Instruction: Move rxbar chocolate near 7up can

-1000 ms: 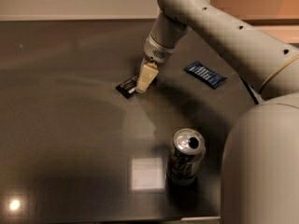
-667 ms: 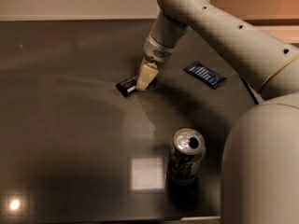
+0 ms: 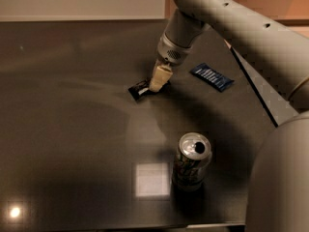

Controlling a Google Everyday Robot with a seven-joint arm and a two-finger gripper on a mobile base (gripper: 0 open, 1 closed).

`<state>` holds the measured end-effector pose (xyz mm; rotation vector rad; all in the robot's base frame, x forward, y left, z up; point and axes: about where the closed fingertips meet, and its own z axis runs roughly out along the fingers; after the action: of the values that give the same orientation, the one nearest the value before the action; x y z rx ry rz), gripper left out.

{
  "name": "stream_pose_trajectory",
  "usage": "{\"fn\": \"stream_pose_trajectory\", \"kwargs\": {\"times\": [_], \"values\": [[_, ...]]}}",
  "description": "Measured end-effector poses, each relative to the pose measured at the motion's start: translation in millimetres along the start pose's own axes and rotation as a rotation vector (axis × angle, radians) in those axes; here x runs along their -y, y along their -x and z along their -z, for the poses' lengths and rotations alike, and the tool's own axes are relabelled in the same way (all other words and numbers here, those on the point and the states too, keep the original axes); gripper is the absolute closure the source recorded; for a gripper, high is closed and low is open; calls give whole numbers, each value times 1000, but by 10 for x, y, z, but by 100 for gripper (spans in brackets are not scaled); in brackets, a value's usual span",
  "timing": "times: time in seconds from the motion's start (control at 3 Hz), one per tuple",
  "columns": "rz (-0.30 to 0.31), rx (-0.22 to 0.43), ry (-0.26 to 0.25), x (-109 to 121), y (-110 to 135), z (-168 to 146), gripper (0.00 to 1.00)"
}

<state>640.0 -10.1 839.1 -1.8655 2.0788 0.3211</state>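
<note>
Gripper was low over the rxbar chocolate on the dark desk.
The bar lay nearer the far edge, about midway along it, with the gripper at its right end; its hold could not be told. The 7up can stood upright near the near edge, well apart.

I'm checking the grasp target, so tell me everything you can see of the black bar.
The bar is a small, flat black wrapper with a bit of white showing. It looks like glossy foil or plastic and lies flat and slanted on the dark, shiny table. The pincer sits at its right end and hides that part. The bar lies apart from the blue wrapper to its right and from the can standing nearer the camera.
</note>
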Motion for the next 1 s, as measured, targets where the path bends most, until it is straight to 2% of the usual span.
{"fn": "stream_pose_trajectory", "kwargs": {"times": [0.67, 1.0], "values": [[-26, -3, -51, -392, -418, 550, 100], [-35, -3, -53, -690, -625, 710, 100]]}}
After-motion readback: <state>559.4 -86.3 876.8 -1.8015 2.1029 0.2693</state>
